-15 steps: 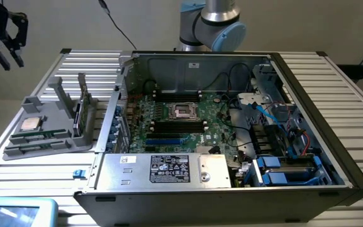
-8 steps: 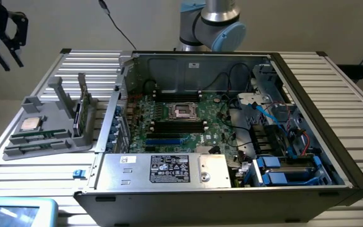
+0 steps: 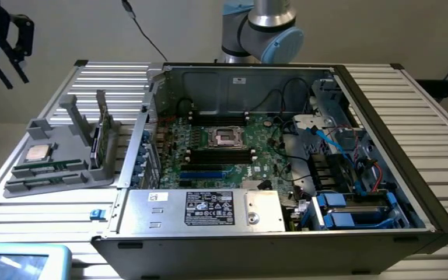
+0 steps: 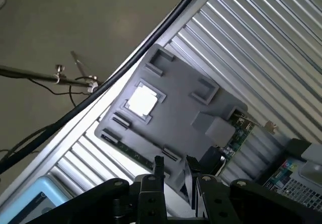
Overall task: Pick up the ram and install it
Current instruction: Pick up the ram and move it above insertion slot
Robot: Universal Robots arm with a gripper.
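Gripper (image 4: 174,171) is held up and to the exterior view's left of the grey tray (image 3: 49,133) — fingers partly open, nothing gripped. The ram (image 3: 49,167) is seen on edge in the tray, just beside the silver processor (image 3: 37,153); the open computer case (image 3: 240,93) is placed just right of the tray in that view.

I cannot read a single word for certain. The black label (image 3: 209,208) on the silver power supply box (image 3: 265,211), at the near side of the computer case (image 3: 387,134), carries rows of white print and small marks, all too fine for me to make out. A small white sticker (image 3: 158,197) beside it and another white sticker (image 3: 240,79) on the case's back wall are just as illegible.
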